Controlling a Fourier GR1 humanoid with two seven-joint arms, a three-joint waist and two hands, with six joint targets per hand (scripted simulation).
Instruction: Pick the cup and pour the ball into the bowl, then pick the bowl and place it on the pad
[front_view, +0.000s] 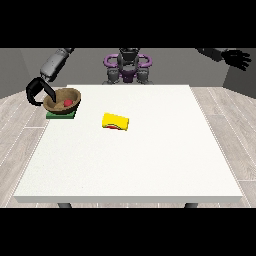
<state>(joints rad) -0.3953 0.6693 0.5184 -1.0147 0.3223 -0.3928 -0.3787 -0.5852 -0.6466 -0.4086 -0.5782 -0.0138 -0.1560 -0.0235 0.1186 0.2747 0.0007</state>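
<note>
Yellow cup (115, 121) toppled beside bowl (62, 100)

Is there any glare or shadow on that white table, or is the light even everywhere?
Front view: the table is evenly lit, with no glare; only thin, soft shadows show beside the yellow cup lying on its side and beside the green pad under the bowl; the ball inside is plainly visible; the black hand at the view's left reads as a dark shape.

Brown bowl (62, 99), red ball (67, 103) inside; green pad (61, 115); yellow cup (116, 121), red inside; white counter (150, 160); black hands.
</note>
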